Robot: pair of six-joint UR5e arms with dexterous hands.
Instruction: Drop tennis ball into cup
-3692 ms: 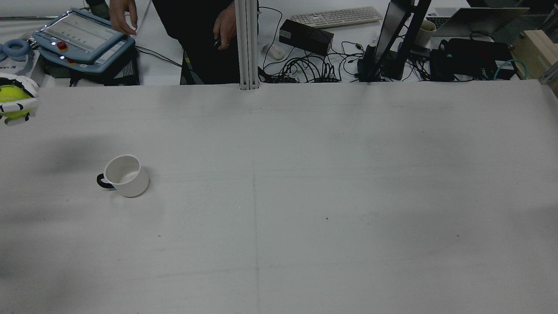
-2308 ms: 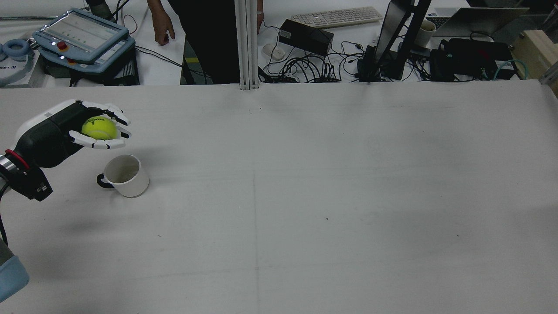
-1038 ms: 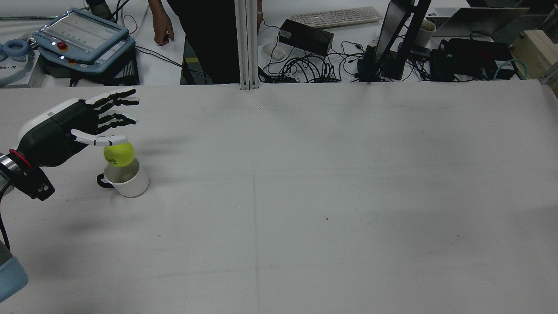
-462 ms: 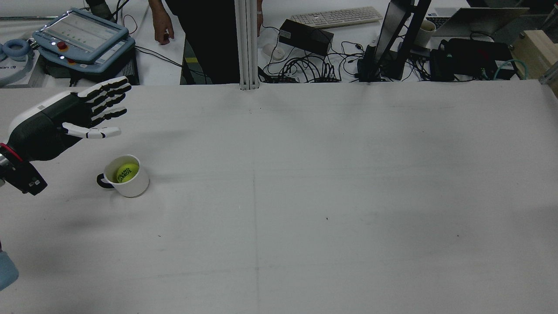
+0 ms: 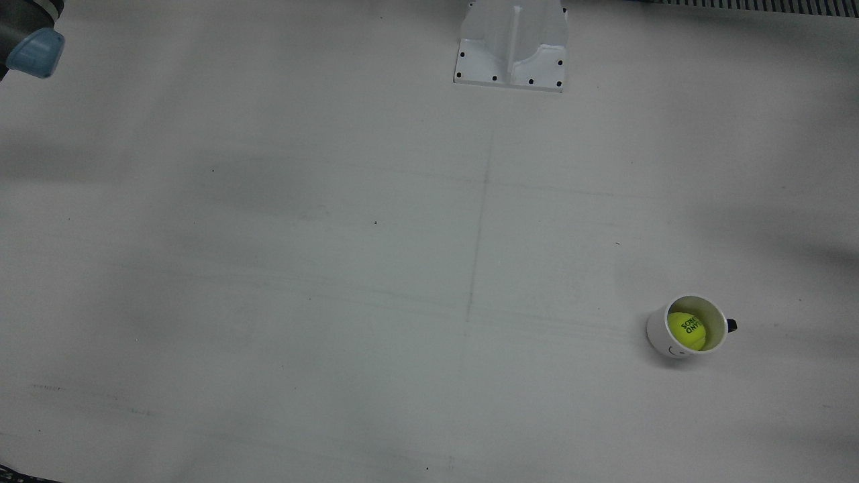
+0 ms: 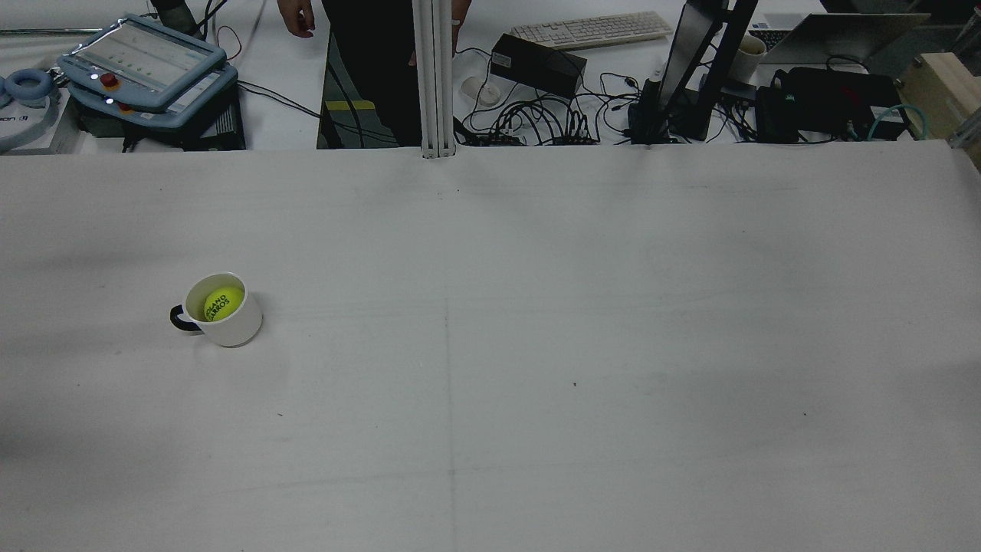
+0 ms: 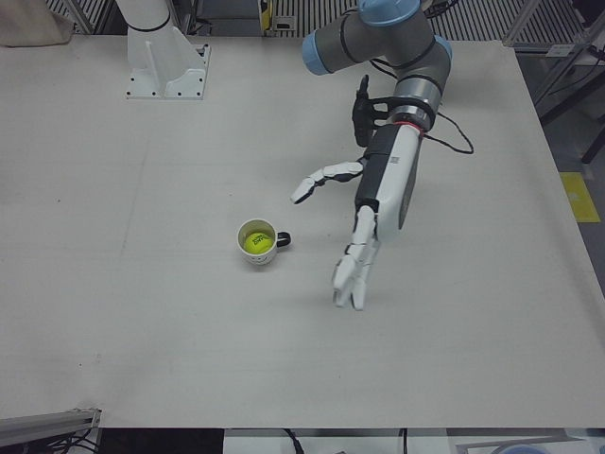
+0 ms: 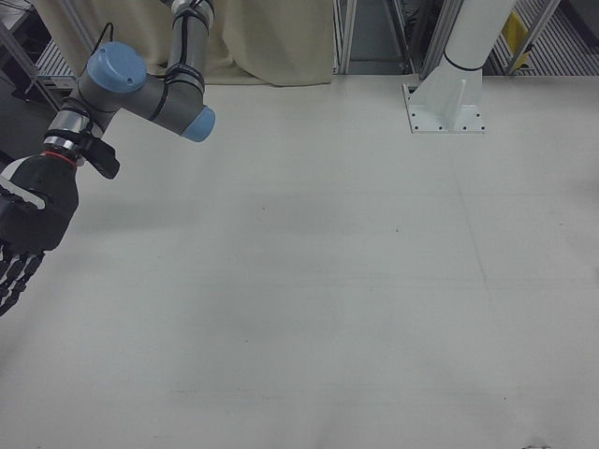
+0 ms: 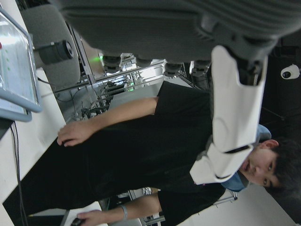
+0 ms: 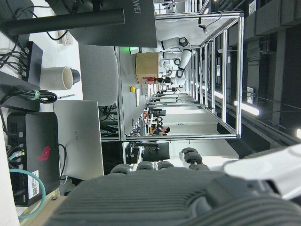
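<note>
A wide pale grey surface point(image 6: 582, 322) fills the station, marked by a faint dark line down its middle. Beyond its far edge stand a keyboard point(image 6: 591, 30), tangled black cables point(image 6: 536, 123), and a blue-framed control tablet point(image 6: 142, 57). Cream curtains point(image 8: 271, 42) hang to one side of a white pedestal point(image 8: 456, 79).
</note>
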